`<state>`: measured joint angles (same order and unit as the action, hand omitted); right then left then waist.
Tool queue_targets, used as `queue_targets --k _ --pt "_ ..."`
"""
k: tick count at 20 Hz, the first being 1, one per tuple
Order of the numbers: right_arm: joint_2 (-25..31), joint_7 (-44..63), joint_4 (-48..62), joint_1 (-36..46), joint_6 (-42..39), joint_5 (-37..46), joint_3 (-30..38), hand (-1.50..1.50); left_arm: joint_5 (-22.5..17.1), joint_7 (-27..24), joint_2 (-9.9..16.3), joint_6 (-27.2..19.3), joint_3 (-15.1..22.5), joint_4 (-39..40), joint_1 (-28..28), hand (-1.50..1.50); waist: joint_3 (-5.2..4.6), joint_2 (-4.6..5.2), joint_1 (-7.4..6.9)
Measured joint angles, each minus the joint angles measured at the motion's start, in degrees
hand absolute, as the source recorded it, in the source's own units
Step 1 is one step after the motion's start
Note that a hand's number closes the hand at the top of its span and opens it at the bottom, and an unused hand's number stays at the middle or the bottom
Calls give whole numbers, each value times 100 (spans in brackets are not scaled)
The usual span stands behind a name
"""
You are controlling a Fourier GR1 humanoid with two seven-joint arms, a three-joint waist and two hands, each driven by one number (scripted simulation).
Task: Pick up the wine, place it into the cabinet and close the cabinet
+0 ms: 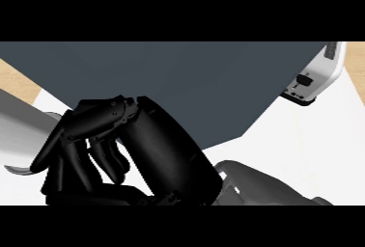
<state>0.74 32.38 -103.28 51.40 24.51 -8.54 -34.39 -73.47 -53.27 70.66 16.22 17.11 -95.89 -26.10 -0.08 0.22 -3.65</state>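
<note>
We cannot see the wine anywhere. The black hand (128,154) fills the foreground, its fingertips cut by the lower edge; the toaster (314,77) is cropped at top.

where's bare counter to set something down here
Bare white counter lies right of the dark cabinet, below the toaster. A thin strip shows at far left beside a grey object. The lower middle is crowded by a black hand, fingers curled; which hand it is and whether it holds anything is unclear.
</note>
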Motion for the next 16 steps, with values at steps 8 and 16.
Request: queue_targets --k 8,16 --pt "-47 -579 1796 1038 -1182 -1116 884 150 67 214 -95 314 -332 134 -210 -150 6 17 10" --pt "-32 31 2916 1400 -3475 -2568 841 150 96 432 -181 464 -547 167 -232 -150 -7 43 -29"
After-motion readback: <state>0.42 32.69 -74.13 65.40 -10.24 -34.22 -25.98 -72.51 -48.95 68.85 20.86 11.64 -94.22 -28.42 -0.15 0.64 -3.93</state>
